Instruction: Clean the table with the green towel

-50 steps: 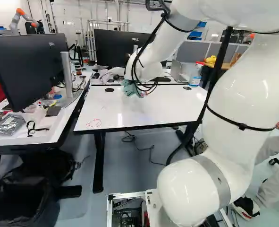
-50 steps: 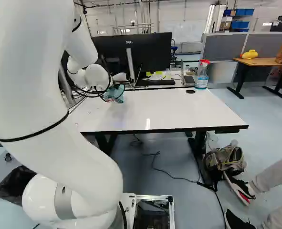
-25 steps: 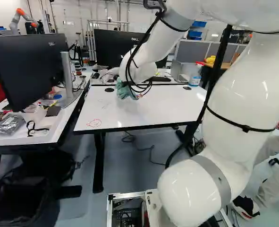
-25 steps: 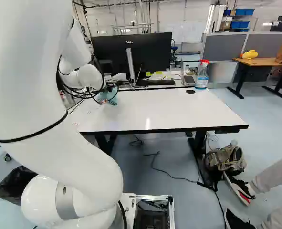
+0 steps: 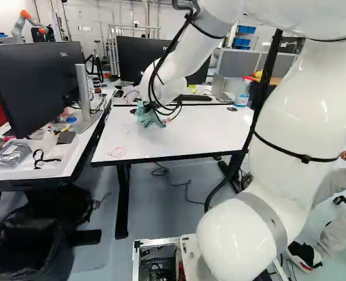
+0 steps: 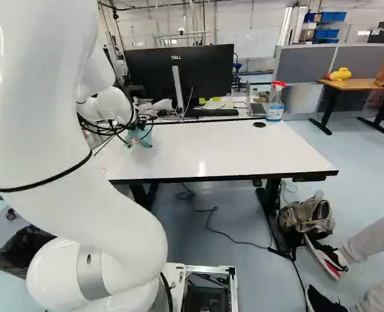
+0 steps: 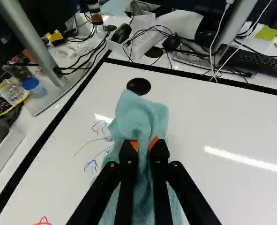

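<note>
The towel [image 7: 140, 117] is soft, matt cloth with a slightly fuzzy, rumpled surface, pinched by the orange pads of smooth black fingers [image 7: 128, 166]. The table [image 7: 213, 187] has a smooth, glossy white top (shiny enough to throw back streaks of light), and the arm [image 5: 304, 111] is just as glossy and smooth. The monitor stand [image 7: 33, 42] looks like satin-finished metal, while the monitor [image 6: 208, 68] is dark, matt plastic. The spray bottle [image 6: 274, 110] is see-through plastic; the desk [image 6: 357, 84] beyond has a wooden top. The backpack [image 6: 305, 218] is matt cloth, and the floor [image 6: 347, 185] is smooth with a faint sheen.
</note>
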